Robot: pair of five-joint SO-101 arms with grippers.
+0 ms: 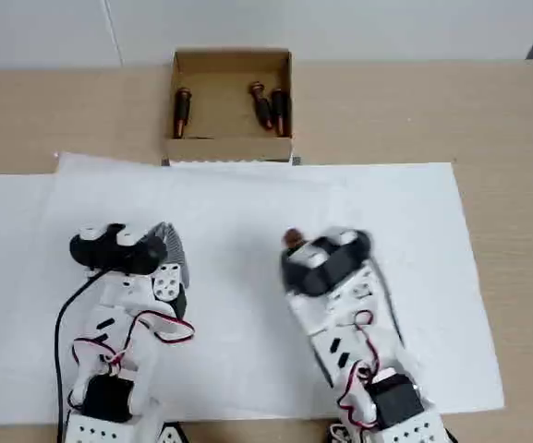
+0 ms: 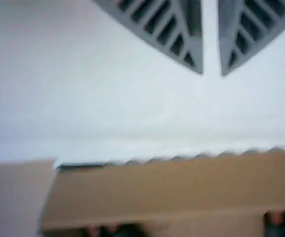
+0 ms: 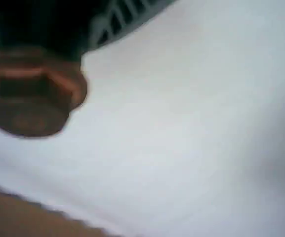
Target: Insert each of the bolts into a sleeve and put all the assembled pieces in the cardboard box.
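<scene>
The right gripper (image 1: 292, 242), mid-frame over the white sheet (image 1: 248, 314), has its jaws clamped on a copper-headed bolt (image 3: 33, 94) (its sleeve is hidden). The left gripper (image 2: 212, 69) has jaws narrowly parted and empty. The right arm should carry the bolt level over the near wall of the cardboard box (image 1: 232, 57) at top centre; a low release would suit.

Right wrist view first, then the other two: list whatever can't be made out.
- Right wrist view: the bolt is blurred and its shaft runs off the picture's edge, so whether it wears a sleeve is unclear.
- High view: the right gripper covers that bolt except its head.
- Left wrist view: the pieces in the cardboard box are blurred, hidden by its wall and cut off by the edge.
- High view: those pieces are too small to tell bolt from sleeve.
</scene>
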